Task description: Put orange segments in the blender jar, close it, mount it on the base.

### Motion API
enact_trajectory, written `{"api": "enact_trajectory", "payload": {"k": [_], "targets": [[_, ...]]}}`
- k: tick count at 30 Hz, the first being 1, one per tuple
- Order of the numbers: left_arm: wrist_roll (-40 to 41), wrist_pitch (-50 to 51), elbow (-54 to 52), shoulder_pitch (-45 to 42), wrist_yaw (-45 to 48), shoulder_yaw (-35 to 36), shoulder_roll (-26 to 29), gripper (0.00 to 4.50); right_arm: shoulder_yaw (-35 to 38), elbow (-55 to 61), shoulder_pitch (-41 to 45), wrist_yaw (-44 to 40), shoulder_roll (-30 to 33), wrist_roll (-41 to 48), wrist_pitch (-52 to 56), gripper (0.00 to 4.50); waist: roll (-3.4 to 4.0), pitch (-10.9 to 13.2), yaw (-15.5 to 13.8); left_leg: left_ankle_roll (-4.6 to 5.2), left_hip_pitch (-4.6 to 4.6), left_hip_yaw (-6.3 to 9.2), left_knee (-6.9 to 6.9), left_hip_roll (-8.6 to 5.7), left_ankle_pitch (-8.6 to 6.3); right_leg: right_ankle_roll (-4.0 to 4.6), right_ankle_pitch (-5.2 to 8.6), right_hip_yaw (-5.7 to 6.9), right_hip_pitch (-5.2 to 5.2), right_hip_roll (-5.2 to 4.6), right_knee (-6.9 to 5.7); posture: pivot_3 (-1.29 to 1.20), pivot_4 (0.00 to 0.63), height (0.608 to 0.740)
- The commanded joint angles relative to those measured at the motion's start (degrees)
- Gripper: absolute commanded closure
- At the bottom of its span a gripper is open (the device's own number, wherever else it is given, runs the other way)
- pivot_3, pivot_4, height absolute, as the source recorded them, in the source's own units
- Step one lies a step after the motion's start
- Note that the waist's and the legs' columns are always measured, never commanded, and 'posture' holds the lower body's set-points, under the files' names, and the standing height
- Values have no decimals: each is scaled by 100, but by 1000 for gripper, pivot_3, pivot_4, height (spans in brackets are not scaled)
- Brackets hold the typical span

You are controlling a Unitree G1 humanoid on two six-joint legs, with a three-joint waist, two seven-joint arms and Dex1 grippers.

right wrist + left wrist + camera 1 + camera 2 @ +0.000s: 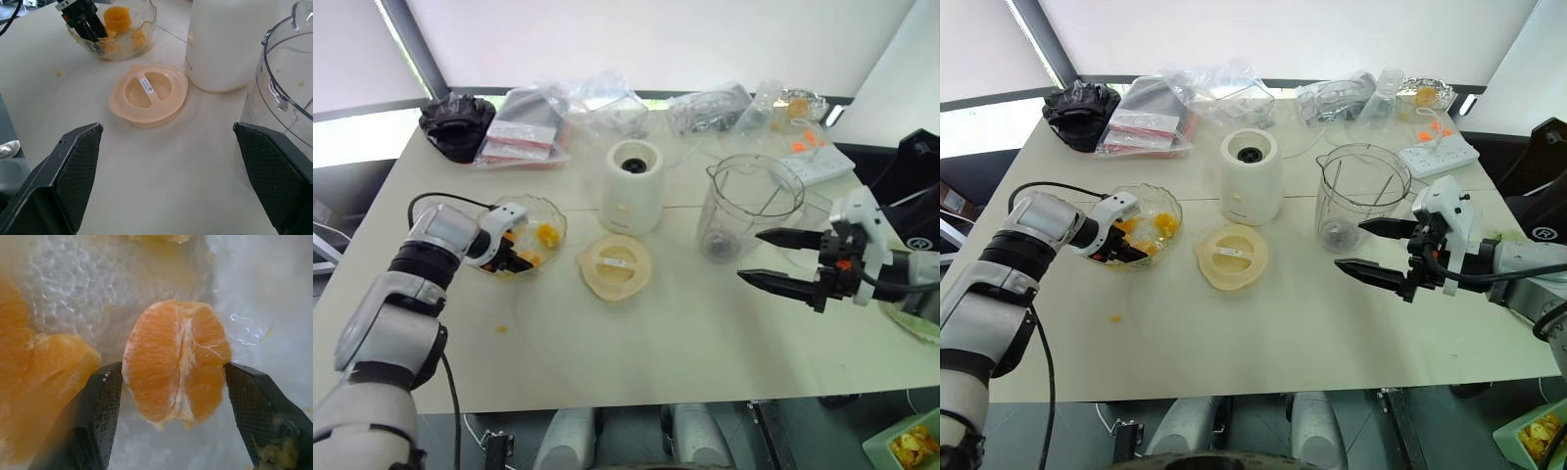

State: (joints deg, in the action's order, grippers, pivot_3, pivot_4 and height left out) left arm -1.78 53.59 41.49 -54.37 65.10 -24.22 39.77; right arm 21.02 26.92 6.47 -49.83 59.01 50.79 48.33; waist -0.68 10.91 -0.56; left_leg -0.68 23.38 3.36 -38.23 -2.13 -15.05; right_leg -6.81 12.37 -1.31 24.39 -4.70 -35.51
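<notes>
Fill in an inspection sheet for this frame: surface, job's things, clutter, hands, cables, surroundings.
Surface: pale table; a small orange scrap lies loose near the front left.
Job's things: orange segments in a glass bowl; blender jar upright, uncovered; its lid flat on the table; white base beside the jar, nothing mounted.
Clutter: plastic bags and a black bundle along the far edge.
Hands: left hand in the bowl, fingers either side of a segment, contact not clear; right hand open, beside the jar.
Cables: a black cable along the left arm; a power strip far right.
Surroundings: window blinds behind.
</notes>
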Motion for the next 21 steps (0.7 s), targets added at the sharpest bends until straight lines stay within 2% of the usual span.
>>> {"api": "enact_trajectory", "payload": {"k": [1, 12, 14, 19, 21], "targets": [[-35, 33, -110, 63, -87, 123, -30, 1158, 108, 140, 93, 14, -42, 11, -90, 48, 0, 0, 0, 0, 0, 0, 0, 0, 0, 0, 0, 0, 0, 0, 0, 0, 150, 740], [-36, -81, 37, -64, -302, 289, -251, 1158, 35, 102, 195, 35, -40, -9, -89, 48, 1, -2, -11, 0, -1, -1, -1, -1, 0, 0, 0, -1, 0, -2, -2, 0, 150, 740], [-49, -88, 32, -58, -292, 300, -255, 1690, 17, 102, 209, 46, -48, -15, -93, 0, 1, -2, -8, 0, -1, -1, -2, -1, 0, -1, 0, 0, 0, -2, -5, 0, 150, 740], [-52, -66, -15, -34, -221, 308, -233, 1690, -9, 120, 217, 74, -69, -22, -98, 0, 1, -2, -4, 0, -4, -1, -2, -2, 0, 0, 0, 0, 0, -2, -11, 0, 150, 740], [-51, -60, -25, -26, -220, 316, -228, 2203, -16, 123, 221, 81, -75, -28, -100, 0, 1, -2, -4, 0, -4, -1, -3, -2, 0, 0, 0, -1, 0, -2, -13, 0, 150, 740]]}}
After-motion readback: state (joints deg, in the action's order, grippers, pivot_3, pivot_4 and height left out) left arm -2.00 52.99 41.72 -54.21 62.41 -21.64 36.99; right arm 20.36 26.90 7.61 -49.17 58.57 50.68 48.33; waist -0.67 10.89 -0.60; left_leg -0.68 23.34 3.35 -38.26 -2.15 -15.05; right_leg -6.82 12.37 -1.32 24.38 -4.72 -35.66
